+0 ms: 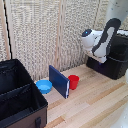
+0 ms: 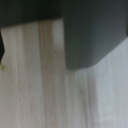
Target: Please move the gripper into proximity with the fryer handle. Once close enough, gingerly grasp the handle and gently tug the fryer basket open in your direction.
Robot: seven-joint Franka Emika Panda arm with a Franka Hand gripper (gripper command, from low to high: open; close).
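Nearest, on the pale wooden table (image 1: 95, 102): an open black storage box (image 1: 20, 97), boxy, dull fabric. Behind it a round blue bowl (image 1: 44, 86), a flat blue board (image 1: 59, 81) standing on edge, and a red cup (image 1: 73, 81) just beside the board. Farther, at the exterior view's right: the fryer (image 1: 111, 60), black, rounded edges, with the bulky white arm (image 1: 101, 42) in front of it. Gripper not clearly seen; spread wide. Fryer handle hidden or too blurred to find. Risk, as a judgement: bumping the smooth fryer body and pushing it, because of approaching without a clear sight of the handle.
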